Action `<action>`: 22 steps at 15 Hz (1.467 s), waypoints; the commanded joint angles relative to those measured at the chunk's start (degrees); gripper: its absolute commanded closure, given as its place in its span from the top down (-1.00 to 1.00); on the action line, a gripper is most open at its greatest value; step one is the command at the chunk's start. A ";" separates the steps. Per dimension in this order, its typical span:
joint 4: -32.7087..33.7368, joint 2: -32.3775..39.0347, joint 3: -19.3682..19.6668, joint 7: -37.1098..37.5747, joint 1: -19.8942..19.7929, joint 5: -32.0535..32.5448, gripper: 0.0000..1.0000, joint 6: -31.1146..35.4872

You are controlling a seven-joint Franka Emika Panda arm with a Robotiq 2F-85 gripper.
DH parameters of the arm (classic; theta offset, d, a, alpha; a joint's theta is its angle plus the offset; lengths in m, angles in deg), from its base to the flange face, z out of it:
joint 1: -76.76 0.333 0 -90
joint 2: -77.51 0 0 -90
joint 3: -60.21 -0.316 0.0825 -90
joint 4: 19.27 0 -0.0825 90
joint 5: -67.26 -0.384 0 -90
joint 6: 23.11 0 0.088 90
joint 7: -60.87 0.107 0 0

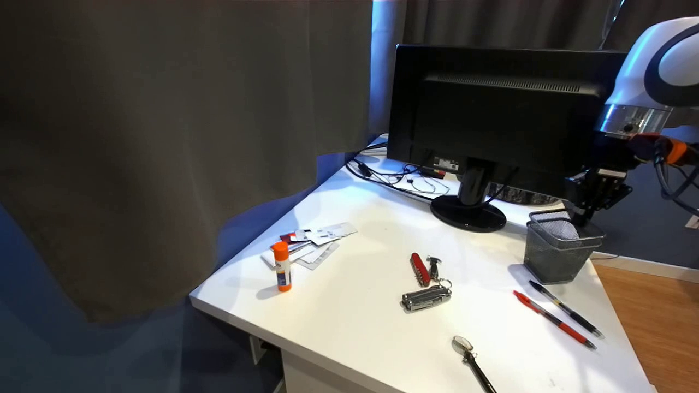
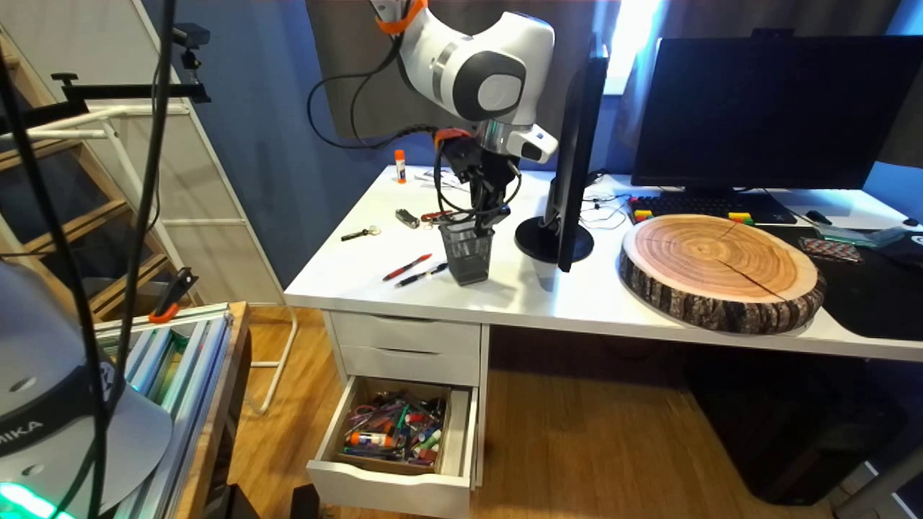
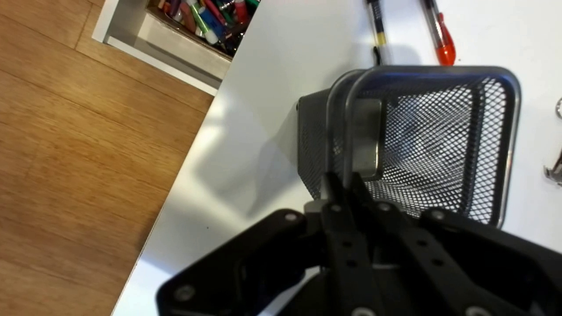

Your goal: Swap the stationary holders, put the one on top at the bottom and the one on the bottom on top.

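Two wire-mesh pen cups stand nested on the white desk near its edge. The lower, grey see-through cup (image 1: 549, 265) is outermost and stands upright; its wall also shows in an exterior view (image 2: 469, 267) and at the left in the wrist view (image 3: 313, 136). The top cup (image 1: 561, 228) sits inside it, its rim a little above the lower rim; its rim fills the right in the wrist view (image 3: 505, 175). My gripper (image 3: 344, 177) points down at the cups and is shut on the top cup's rim; the gripper also shows in both exterior views (image 1: 582, 217) (image 2: 483, 227).
A black monitor (image 1: 502, 120) stands close beside the cups. A red pen (image 1: 554, 319) and a black pen (image 1: 568, 310) lie in front. A multi-tool (image 1: 427, 298), glue stick (image 1: 282, 267) and cards (image 1: 322, 234) lie farther off. An open drawer (image 2: 393, 483) is below.
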 commanded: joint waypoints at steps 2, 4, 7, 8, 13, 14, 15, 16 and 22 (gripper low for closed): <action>1.53 -0.29 -0.98 -1.45 -0.25 -2.97 -0.97 -2.35; 1.54 -0.63 -1.30 -1.78 -0.49 -3.64 -0.97 -2.65; 2.48 -0.04 -1.07 -1.87 -0.63 -3.96 -0.97 -3.99; 2.87 0.44 -0.81 -1.56 -0.54 -3.77 -0.97 -4.52; 4.46 3.14 -1.19 -3.40 -1.11 -4.53 -0.90 -4.91; 4.57 3.48 -1.20 -3.57 -1.14 -4.67 -0.38 -4.79; 4.68 3.63 -1.10 -3.55 -1.13 -4.71 -0.36 -4.61; 4.69 3.53 -0.94 -3.29 -1.07 -4.69 -0.85 -4.61; 3.80 1.83 -1.06 -2.92 -1.14 -5.36 -0.38 -4.53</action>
